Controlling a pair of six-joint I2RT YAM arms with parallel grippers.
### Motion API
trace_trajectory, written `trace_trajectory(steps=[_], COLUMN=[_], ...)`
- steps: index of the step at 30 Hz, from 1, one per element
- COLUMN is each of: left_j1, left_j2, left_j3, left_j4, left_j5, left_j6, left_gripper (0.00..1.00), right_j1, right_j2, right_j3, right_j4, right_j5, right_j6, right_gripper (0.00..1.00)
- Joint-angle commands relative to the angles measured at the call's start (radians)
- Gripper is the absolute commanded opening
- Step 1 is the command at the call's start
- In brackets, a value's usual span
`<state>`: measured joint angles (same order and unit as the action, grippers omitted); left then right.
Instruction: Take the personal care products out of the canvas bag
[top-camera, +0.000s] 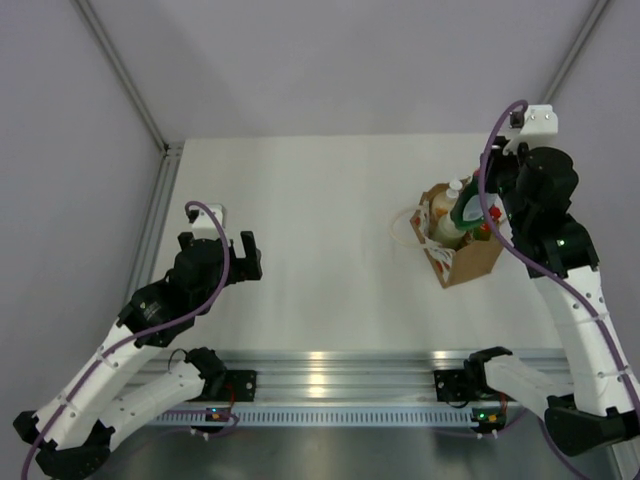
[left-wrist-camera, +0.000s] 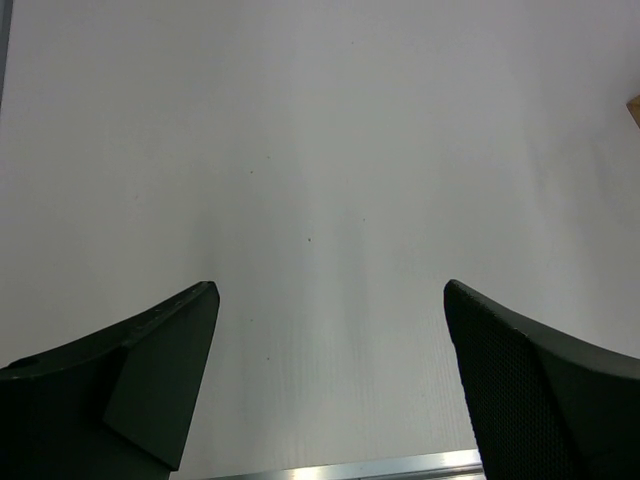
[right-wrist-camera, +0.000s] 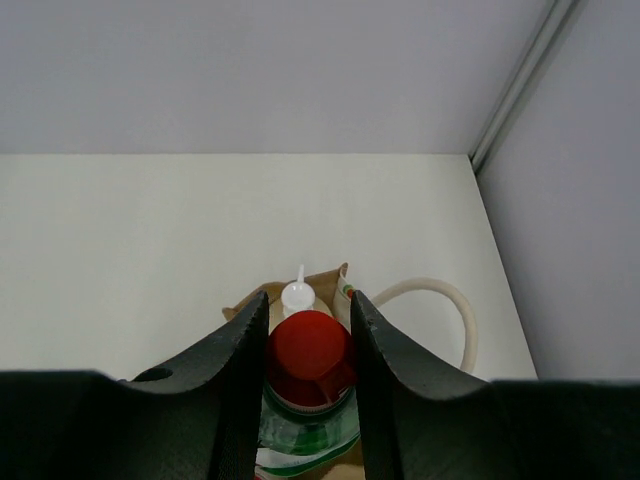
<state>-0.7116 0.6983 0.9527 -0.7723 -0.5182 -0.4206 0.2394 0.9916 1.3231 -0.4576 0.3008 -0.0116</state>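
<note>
My right arm (top-camera: 590, 320) stands tall on the right side, bent, with the wrist nearly level. My right gripper (right-wrist-camera: 308, 330) squeezes the green bottle with the red cap (right-wrist-camera: 310, 355) by its top. My left arm (top-camera: 100, 370) sits low and reaches forward. My left gripper (left-wrist-camera: 330, 300) is wide open and holds nothing.

No readable text, brand or number anywhere. The green bottle (right-wrist-camera: 305, 418) carried a white-and-green label band below its red cap, but the print was too blurred to read. The canvas bag (top-camera: 472, 262), near the table's right edge, showed small colored marks on something at its rim, too small to make out.
</note>
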Motion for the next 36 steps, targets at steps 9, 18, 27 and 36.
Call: trace_trajectory(steps=[9,18,27,36], left_j1=[-0.002,-0.002,-0.002,-0.002], left_j2=[0.004,0.007,0.007,0.007], left_j3=[-0.005,-0.008,-0.008,-0.008], left_j4=[0.018,0.015,0.015,0.015], left_j5=[-0.023,-0.031,-0.036,-0.039], left_j6=[-0.004,-0.004,-0.007,-0.007], left_gripper=[0.98,0.98,0.98,0.98], right_j1=[0.041,0.138,0.228,0.308], right_j2=[0.120,0.226,0.364,0.487], right_j3=[0.142,0.174,0.290,0.370], right_j4=[0.154,0.249,0.264,0.293], right_j5=[-0.235,-0.287,-0.278,-0.272], right_j6=[0.038,0.042,0.001,-0.060], right_gripper=[0.00,0.00,0.00,0.00])
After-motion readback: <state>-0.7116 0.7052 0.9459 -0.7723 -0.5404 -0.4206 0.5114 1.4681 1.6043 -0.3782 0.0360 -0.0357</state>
